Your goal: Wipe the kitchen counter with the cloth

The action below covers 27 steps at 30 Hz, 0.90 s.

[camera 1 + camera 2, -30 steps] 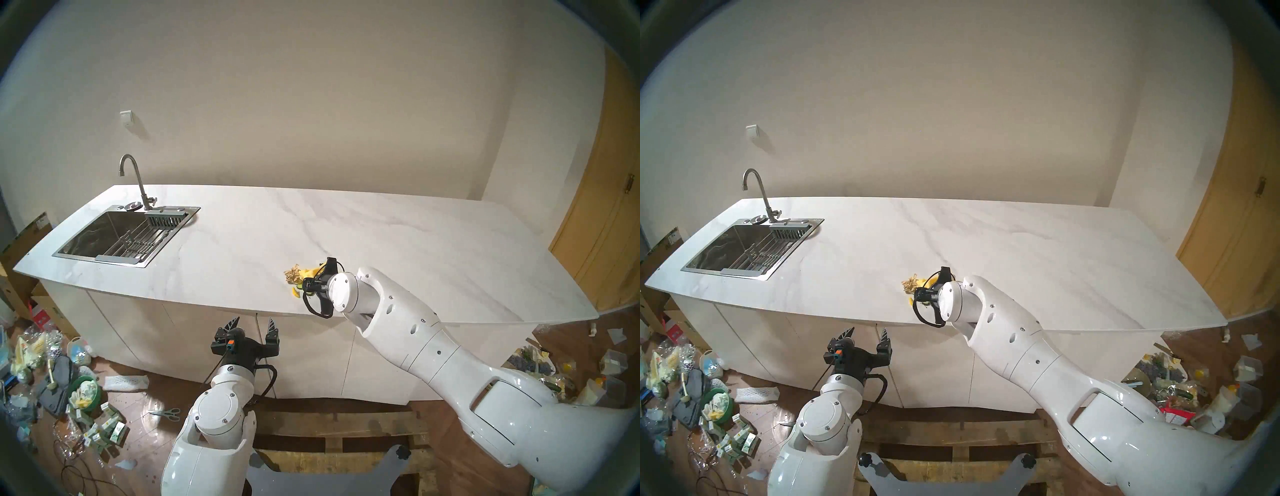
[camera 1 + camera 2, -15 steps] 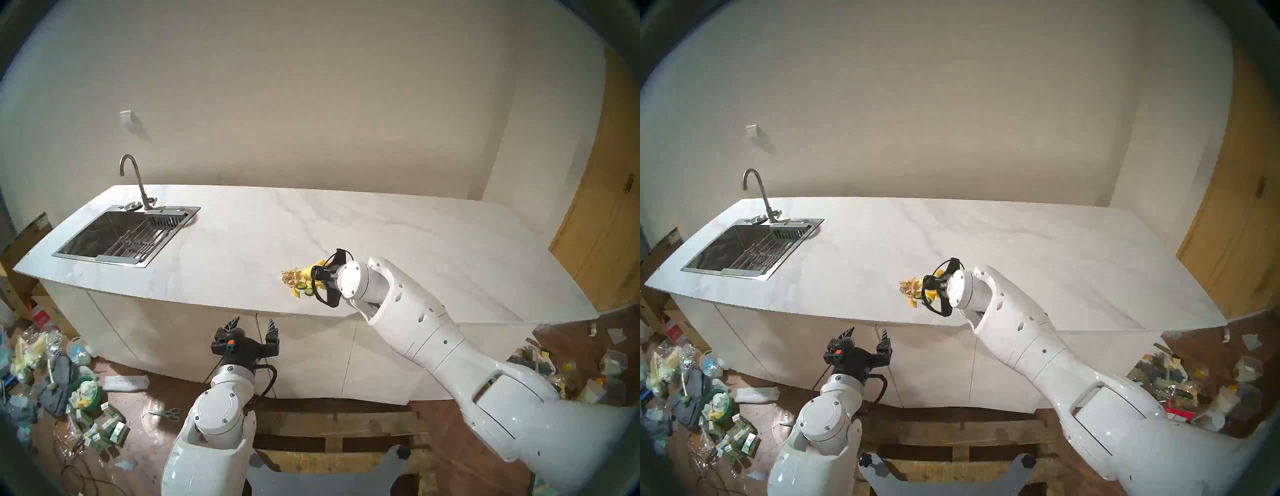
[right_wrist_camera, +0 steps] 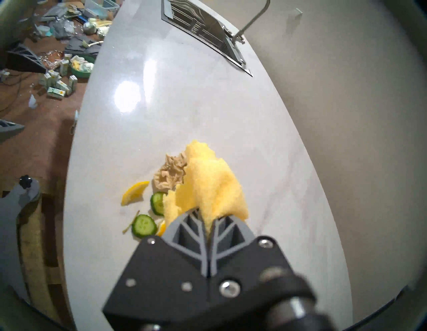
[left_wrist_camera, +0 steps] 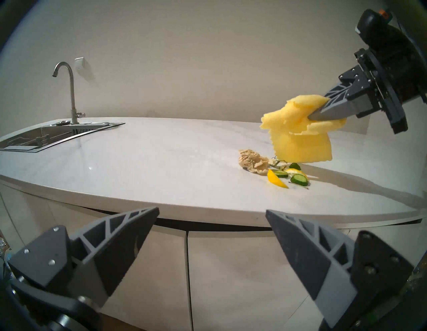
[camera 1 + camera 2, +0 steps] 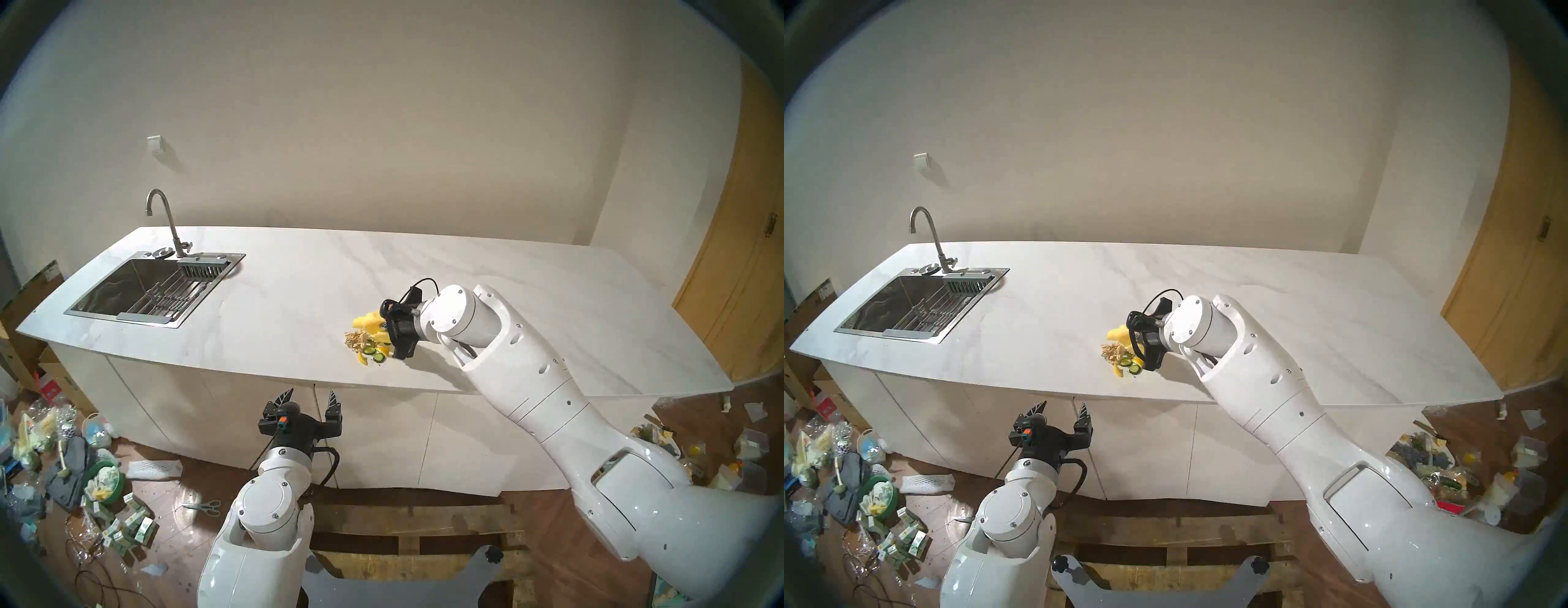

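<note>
The white marble-look kitchen counter [image 5: 297,293] fills the middle of the head views. My right gripper [image 5: 385,326] is shut on the bright yellow cloth [image 5: 368,321]. It holds the cloth a little above the counter, just behind and to the right of a small heap of food scraps. The left wrist view shows the cloth [image 4: 298,136] hanging free from the right gripper [image 4: 316,113]. In the right wrist view the cloth [image 3: 208,187] bunches out of the shut fingertips [image 3: 221,222]. My left gripper [image 5: 312,395] is open and empty, below the counter's front edge, in front of the cabinet fronts.
On the counter near its front edge lie a beige heap of shreds [image 5: 353,339], cucumber slices [image 5: 373,352] and a lemon wedge [image 5: 362,360]. The steel sink [image 5: 144,288] and faucet [image 5: 163,220] sit at the far left. Litter covers the floor on both sides.
My right gripper has risen with the cloth, lifting it off the scraps. The cucumber slices and lemon wedge now show. The left arm has not moved.
</note>
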{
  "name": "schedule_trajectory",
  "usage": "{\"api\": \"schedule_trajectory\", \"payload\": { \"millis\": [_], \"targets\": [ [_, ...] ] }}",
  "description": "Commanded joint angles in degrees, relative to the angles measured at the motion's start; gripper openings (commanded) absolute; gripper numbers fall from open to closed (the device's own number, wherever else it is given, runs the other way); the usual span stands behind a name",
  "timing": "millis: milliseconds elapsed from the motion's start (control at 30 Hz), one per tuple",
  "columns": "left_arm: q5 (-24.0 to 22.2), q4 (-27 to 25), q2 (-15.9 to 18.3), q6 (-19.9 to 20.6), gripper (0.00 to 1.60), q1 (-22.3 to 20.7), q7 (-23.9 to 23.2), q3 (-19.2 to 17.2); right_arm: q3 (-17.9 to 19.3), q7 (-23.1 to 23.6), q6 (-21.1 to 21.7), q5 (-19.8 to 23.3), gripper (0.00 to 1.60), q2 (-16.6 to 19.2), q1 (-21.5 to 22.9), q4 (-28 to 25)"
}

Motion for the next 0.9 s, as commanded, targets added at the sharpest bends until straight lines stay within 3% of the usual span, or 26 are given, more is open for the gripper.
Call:
{"api": "schedule_trajectory", "payload": {
  "millis": [0,233,267,333,367,400,433,467,500,567,633,667,867],
  "targets": [
    [-0.2,-1.7,0.1,-0.3,1.60,-0.2,-0.4,0.1,1.4,-2.4,1.1,-0.8,0.00,0.4,0.1,-3.6],
    [-0.1,-1.6,0.1,-0.3,1.60,-0.3,-0.3,0.1,2.8,-8.0,0.2,-3.9,0.00,-0.8,-0.5,-4.2],
    [-0.2,-1.7,0.1,-0.3,1.60,-0.3,-0.4,0.1,2.6,-6.6,0.5,-2.0,0.00,-0.5,0.0,-4.0],
    [-0.2,-1.7,0.1,-0.3,1.60,-0.2,-0.4,0.1,2.0,-6.0,-0.4,-2.5,0.00,0.3,0.1,-4.6],
    [-0.2,-1.7,0.1,-0.3,1.60,-0.3,-0.4,0.1,3.1,-10.7,0.4,-4.0,0.00,-0.7,-1.5,-5.1],
    [-0.1,-1.7,0.1,-0.3,1.60,-0.3,-0.3,0.1,3.6,-10.8,0.6,-4.9,0.00,-0.9,-1.5,-5.2],
    [-0.2,-1.7,0.1,-0.3,1.60,-0.3,-0.4,0.1,2.7,-10.5,0.1,-4.2,0.00,-0.2,-1.0,-5.1],
    [-0.2,-1.7,0.1,-0.2,1.60,-0.2,-0.4,0.1,2.1,-6.2,0.9,-3.4,0.00,0.4,-0.1,-4.9],
    [-0.2,-1.8,0.1,-0.2,1.60,-0.2,-0.4,0.1,1.4,-6.0,-0.5,-4.0,0.00,1.1,-0.2,-5.2],
    [-0.2,-1.7,0.1,-0.2,1.60,-0.2,-0.4,0.1,2.4,-11.1,1.3,-5.2,0.00,0.1,-2.0,-6.0],
    [-0.2,-1.8,0.1,-0.2,1.60,-0.2,-0.4,0.1,1.6,-5.5,2.3,-4.2,0.00,0.9,-0.3,-5.1],
    [-0.2,-1.8,0.1,-0.2,1.60,-0.2,-0.4,0.1,-0.6,-1.2,2.1,-2.3,0.00,2.6,1.4,-4.5],
    [-0.2,-1.8,0.1,-0.2,1.60,-0.2,-0.4,0.1,1.2,-4.6,1.6,-3.7,0.00,1.4,-0.8,-5.9]
  ]
}}
